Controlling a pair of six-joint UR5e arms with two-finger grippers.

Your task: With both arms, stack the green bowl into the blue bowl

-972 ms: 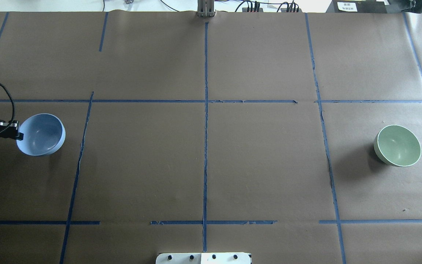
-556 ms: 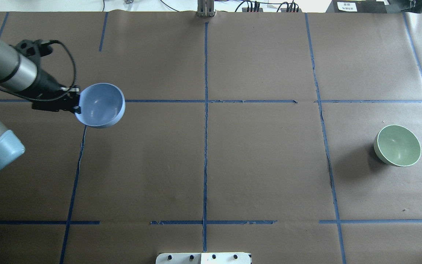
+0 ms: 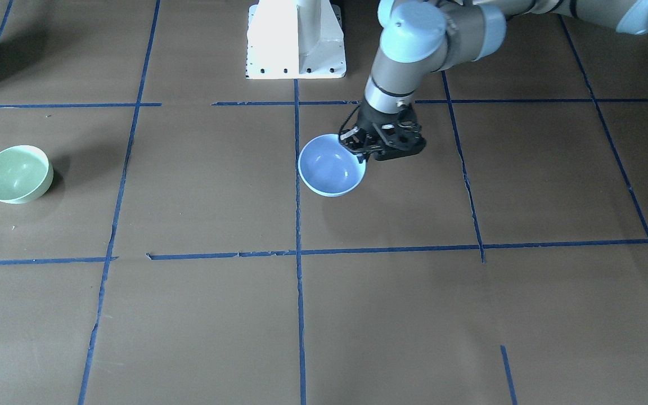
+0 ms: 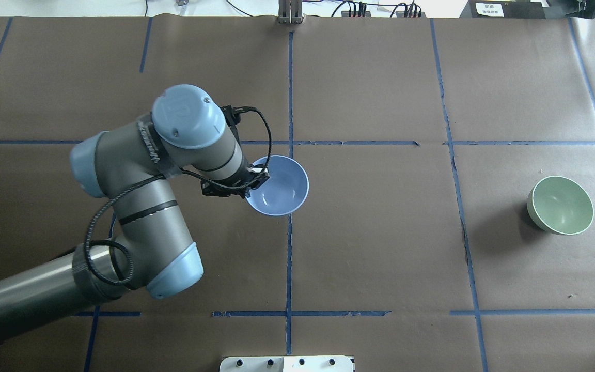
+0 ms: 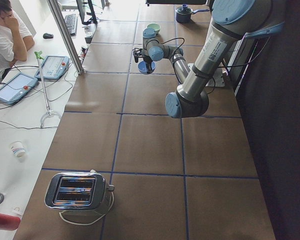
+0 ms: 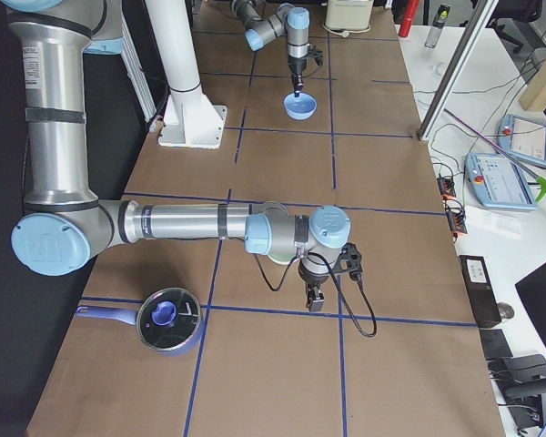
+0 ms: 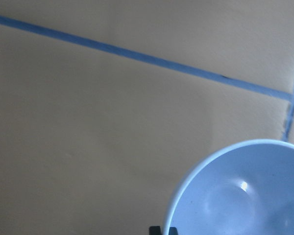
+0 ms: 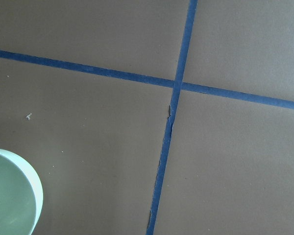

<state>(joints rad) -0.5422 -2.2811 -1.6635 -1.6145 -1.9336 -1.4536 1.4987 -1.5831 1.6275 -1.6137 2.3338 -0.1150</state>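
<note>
- blue bowl: pale, smooth and rigid, mouth up, near the middle of the table, right at the centre tape line. Judged light and hard, with a glossy wall that could slip in a thin pinch.
- left claw: closed on the blue bowl's rim, at the edge nearest its own arm (whether the bowl's foot touches the table cannot be told).
- green bowl: upright on the table, far to the robot's right and well apart from the blue bowl. Likely handles the same way; the rim is the place to hold it, one finger inside and one outside.
- right claw: near the green bowl, seen only from the side, so its opening cannot be told.
- room: open brown paper between the two bowls; a lidded pot stands further toward the right end.
</note>
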